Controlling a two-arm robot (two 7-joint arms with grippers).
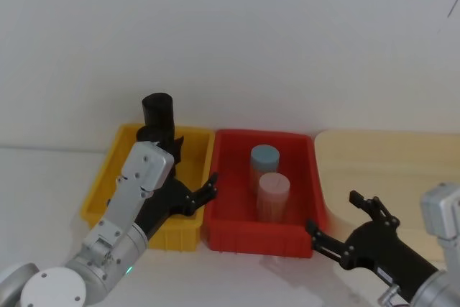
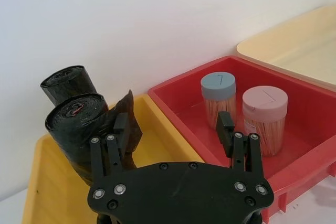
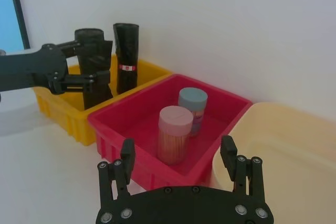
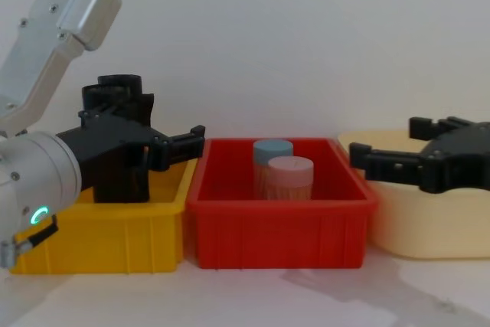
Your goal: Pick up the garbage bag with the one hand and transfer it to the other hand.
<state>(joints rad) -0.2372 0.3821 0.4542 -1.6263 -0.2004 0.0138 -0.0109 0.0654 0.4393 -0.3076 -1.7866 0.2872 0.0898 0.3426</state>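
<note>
Now, L claw (image 2: pixel 173 125) wide, just beside garbage bag (image 2: pixel 73 129) in yellow bin (image 2: pixel 47 192); R claw (image 1: pixel 334 213) wide too

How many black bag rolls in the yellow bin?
2, both standing in the yellow bin: the flapped garbage bag by the left gripper, a slimmer roll beside it. More could hide behind that gripper.

A white table (image 4: pixel 306 296) carries three containers in a row. The yellow bin (image 4: pixel 99 243) sits on the left, the red bin (image 4: pixel 279 231) just beside it. A cream tub (image 4: pixel 429 227) stands on the right.
</note>
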